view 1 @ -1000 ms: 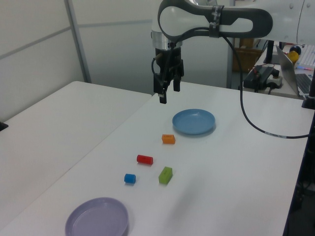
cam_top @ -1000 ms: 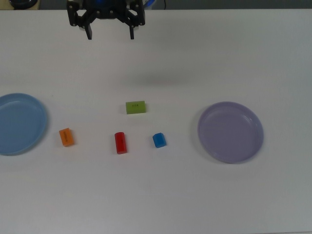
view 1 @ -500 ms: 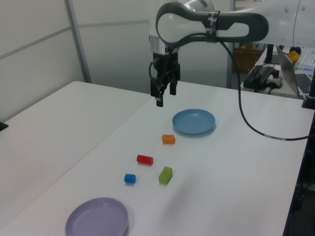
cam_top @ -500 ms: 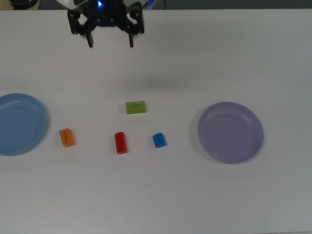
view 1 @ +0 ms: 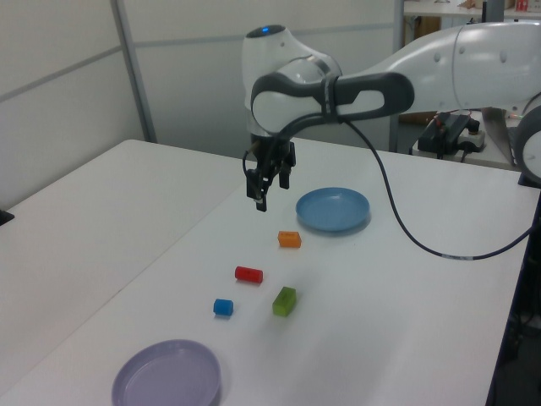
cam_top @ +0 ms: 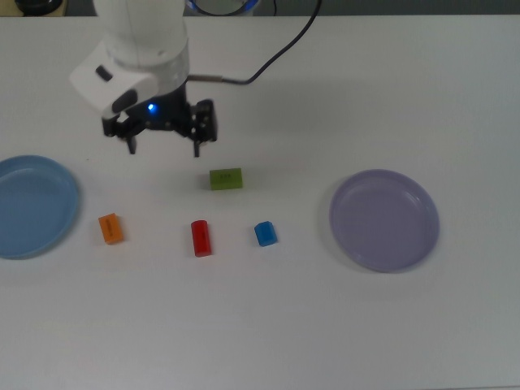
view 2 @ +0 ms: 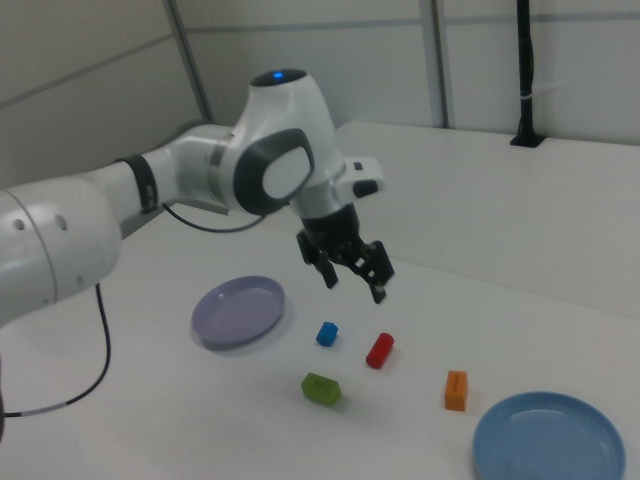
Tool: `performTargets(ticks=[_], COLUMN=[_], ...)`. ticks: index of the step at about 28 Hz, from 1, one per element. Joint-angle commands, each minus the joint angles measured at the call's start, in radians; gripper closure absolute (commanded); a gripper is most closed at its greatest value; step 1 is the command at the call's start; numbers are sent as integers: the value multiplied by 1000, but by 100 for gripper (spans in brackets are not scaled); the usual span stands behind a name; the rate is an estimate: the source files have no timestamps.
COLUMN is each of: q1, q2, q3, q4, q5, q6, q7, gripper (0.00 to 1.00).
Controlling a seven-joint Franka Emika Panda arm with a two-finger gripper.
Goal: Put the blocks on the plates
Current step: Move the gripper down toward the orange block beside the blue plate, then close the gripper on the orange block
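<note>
Starting nearest the camera in the left view, the lavender plate [view 1: 167,372] is seen on the white bench [view 1: 397,338], its near rim cut off by the picture's lower edge. Beyond it the blue block [view 1: 223,307] and the green block [view 1: 284,301] are laid near each other but apart, followed by the red block [view 1: 248,274] and then the orange block [view 1: 289,239]. All four blocks are found on the bare bench between the two plates, none on a plate. Farther back, the light blue plate [view 1: 333,209] is set just beyond the orange block; in the top view this plate [cam_top: 32,206] is cut off at the top view's left edge.

The gripper [cam_top: 162,149] is held above the bench, clear of every block, with the jaws spread apart and nothing between them. In the top view it is placed just beyond the green block [cam_top: 226,179], toward the top view's left of it. A blue light is shown on the wrist. The white arm [view 2: 170,190] is cut off at the right view's left edge, and a black cable [view 1: 406,220] is trailed from it and runs out of the left view's right edge.
</note>
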Motion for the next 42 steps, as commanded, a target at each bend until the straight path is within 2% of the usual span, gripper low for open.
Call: performTargets(ticks=[1, 7, 19, 27, 31, 38, 39, 40, 42], q1=[-36, -85, -108, -111, -131, -136, -136, -134, -134], q2=[39, 119, 231, 272, 286, 311, 315, 317, 318], q3=[-7, -7, -7, -7, -7, -7, -7, -7, -7], q4=[7, 6, 3, 3, 4, 4, 4, 4, 4], q5=[-32, -30, -29, -36, -55, -53, -52, -53, -53], q6=[49, 141, 287, 311, 327, 390, 393, 396, 396], q7=[-28, -132, -151, -149, -149, -140, -139, -138, -138], gripper=[0, 0, 0, 0, 0, 0, 1, 6, 8])
